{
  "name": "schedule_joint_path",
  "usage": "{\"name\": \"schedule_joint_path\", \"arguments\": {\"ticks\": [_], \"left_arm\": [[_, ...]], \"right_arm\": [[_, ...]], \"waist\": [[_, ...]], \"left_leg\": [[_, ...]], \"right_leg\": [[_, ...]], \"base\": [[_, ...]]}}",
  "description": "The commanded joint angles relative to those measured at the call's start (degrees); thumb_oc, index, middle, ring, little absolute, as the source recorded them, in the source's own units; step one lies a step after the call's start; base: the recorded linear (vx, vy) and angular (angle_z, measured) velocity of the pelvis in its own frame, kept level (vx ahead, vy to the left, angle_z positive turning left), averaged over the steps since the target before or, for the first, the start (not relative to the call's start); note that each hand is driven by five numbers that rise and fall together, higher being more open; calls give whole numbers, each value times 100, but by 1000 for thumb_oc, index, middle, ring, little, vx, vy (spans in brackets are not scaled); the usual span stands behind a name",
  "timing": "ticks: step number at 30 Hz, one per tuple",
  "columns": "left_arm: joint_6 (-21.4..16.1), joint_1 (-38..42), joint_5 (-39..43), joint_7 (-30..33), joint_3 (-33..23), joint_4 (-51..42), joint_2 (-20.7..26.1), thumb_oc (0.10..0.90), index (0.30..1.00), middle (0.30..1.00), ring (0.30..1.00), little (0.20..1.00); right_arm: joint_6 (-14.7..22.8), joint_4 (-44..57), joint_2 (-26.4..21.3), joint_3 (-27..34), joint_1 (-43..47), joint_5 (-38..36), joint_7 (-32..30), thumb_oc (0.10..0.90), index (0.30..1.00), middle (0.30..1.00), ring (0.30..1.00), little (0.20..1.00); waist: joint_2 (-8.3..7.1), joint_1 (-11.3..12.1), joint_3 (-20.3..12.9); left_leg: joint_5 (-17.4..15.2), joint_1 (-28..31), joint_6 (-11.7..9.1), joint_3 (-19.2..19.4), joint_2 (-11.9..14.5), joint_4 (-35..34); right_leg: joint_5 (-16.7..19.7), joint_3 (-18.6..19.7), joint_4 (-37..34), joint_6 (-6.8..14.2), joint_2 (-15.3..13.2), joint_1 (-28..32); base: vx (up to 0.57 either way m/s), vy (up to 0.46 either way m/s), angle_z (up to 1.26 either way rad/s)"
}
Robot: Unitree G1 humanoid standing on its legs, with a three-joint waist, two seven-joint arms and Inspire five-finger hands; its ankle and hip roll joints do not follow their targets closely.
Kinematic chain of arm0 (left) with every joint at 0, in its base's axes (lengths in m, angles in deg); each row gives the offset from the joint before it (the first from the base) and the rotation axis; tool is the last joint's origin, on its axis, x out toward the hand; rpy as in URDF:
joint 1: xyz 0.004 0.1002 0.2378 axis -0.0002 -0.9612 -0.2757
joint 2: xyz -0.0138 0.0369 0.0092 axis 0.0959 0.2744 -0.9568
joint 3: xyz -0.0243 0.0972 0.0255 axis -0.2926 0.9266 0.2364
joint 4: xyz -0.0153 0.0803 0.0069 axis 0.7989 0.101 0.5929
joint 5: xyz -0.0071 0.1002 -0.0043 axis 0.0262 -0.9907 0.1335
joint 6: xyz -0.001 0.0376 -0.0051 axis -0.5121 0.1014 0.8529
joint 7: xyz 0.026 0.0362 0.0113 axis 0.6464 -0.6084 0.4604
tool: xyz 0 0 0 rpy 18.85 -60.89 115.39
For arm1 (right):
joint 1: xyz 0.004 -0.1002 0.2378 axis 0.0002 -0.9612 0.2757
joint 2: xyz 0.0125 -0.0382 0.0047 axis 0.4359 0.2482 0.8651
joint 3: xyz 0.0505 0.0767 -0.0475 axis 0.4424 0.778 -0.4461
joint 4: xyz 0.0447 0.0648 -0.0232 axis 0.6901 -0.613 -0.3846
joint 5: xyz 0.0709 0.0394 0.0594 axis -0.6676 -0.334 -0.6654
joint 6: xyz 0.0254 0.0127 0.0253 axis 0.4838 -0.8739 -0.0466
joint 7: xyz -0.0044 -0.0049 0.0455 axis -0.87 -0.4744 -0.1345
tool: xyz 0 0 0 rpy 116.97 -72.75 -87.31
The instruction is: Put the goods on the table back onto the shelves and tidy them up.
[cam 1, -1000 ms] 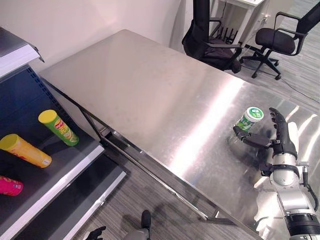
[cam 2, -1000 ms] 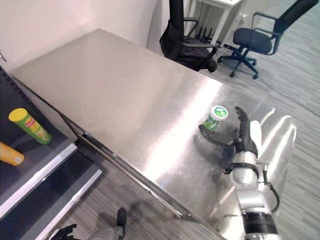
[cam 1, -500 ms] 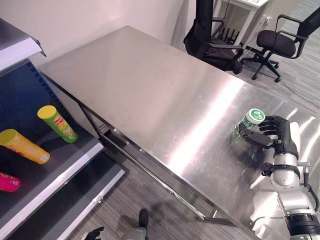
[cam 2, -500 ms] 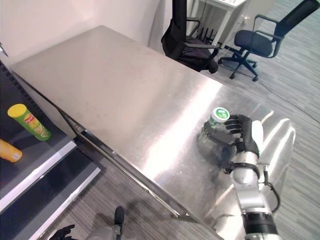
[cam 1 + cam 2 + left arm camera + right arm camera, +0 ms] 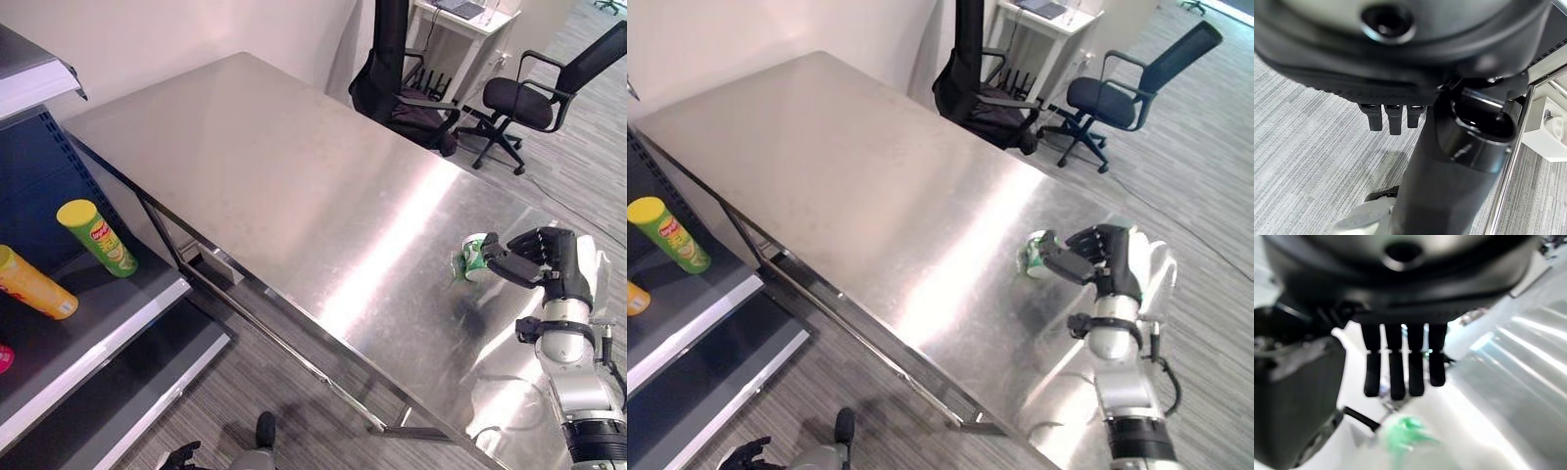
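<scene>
Cup (image 5: 473, 258) of goods looks light and fairly stiff, probably slippery; best held around its middle; it is small, green and white, tilted, near the far right end of the bench (image 5: 294, 186); right robot hand (image 5: 549, 262) is closed beside it.

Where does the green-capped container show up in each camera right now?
Left eye view: green-capped container at the right, beside the right hand on the steel table.
Right eye view: right of centre, beside the same hand.
Right wrist view: a green blur past the fingers.
Left wrist view: not seen here.
Shared landmark: the table's bright glare streak.
</scene>
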Motion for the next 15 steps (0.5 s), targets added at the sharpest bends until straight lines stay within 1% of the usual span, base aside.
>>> {"name": "schedule_joint_path", "arguments": {"ticks": [1,3,4,7,8,9,10,11,15], "left_arm": [[-110,117,8,93,72,278,153,800,900,900,900,900],[-125,113,37,84,73,245,154,800,900,900,900,900],[-135,131,64,93,61,253,156,800,900,900,900,900],[-135,137,101,82,71,290,125,800,900,900,900,900],[-129,121,93,72,82,309,104,800,900,900,900,900],[-121,96,85,51,108,331,73,800,900,900,900,900],[-117,92,64,35,134,373,48,800,900,900,900,900],[-112,85,43,27,163,436,28,800,900,900,900,900],[-67,33,-103,26,226,725,-88,800,900,900,900,900]], "right_arm": [[547,630,-917,333,655,-51,-101,400,300,300,300,300],[638,863,-1043,268,829,-32,-49,400,300,300,300,300],[667,905,-1111,240,904,-52,-29,400,300,300,300,300],[693,923,-1187,184,1012,-150,-8,400,300,300,300,300],[685,903,-1194,194,1019,-155,-23,483,425,425,425,425],[672,874,-1198,187,1011,-136,-23,698,747,747,747,747],[644,850,-1212,178,1001,-105,-26,751,827,827,827,827],[616,817,-1217,181,986,-98,-25,800,900,900,900,900],[496,627,-1273,151,933,-96,-19,800,900,900,900,900]], "waist": [[290,142,-528],[341,175,-555],[358,181,-547],[408,213,-512],[432,227,-515],[453,240,-515],[475,236,-514],[493,226,-514],[547,185,-536]], "left_leg": [[-709,567,-671,-71,771,167],[-656,528,-731,-107,825,238],[-613,488,-780,-130,860,277],[-564,371,-842,-191,919,392],[-542,356,-859,-203,930,404],[-526,352,-871,-220,939,415],[-512,346,-882,-229,945,424],[-507,344,-886,-233,943,435],[-502,358,-873,-213,949,447]], "right_leg": [[162,-111,246,75,-91,-514],[95,-138,243,18,-45,-460],[76,-161,236,-8,-7,-444],[40,-217,183,-64,57,-407],[27,-256,164,-82,72,-379],[20,-298,150,-94,89,-346],[20,-324,130,-101,102,-311],[20,-342,128,-112,110,-287],[27,-374,136,-116,114,-253]], "base": [[-80,-89,2],[-94,-110,1],[-72,-89,1],[-92,-92,8],[-41,-52,11],[-26,-45,13],[-16,-33,17],[-12,-23,21],[-2,-5,7]]}}
